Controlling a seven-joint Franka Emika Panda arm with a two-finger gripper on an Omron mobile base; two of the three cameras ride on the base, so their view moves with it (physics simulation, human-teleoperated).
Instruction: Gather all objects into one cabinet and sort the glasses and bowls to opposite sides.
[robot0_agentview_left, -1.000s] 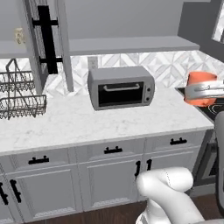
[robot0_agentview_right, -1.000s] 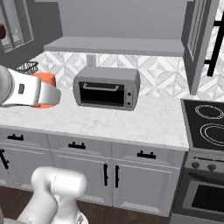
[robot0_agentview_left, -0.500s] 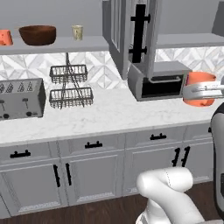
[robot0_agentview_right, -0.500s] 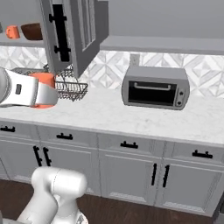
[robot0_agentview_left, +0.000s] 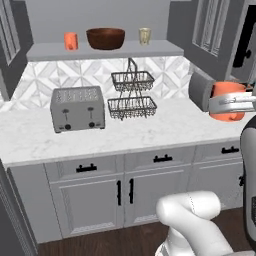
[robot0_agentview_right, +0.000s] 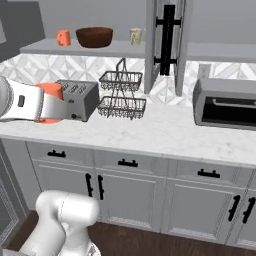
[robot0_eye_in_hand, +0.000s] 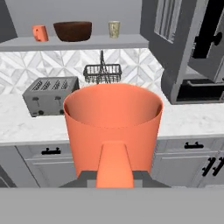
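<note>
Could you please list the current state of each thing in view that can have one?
Claw: shut on the orange mug.
Orange mug: held upright, empty, above the counter.
Second orange mug: upright on the shelf.
Wooden bowl: upright on the shelf, between the cups.
Cream mug: upright on the shelf.
Cabinet door: open.

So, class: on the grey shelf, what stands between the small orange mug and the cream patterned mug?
The brown wooden bowl stands between the orange mug and the cream mug on the shelf, clearest in the left base view.

Both base views face the shelf (robot0_agentview_left: 100, 50); hand view faces it too, nearer.
</note>
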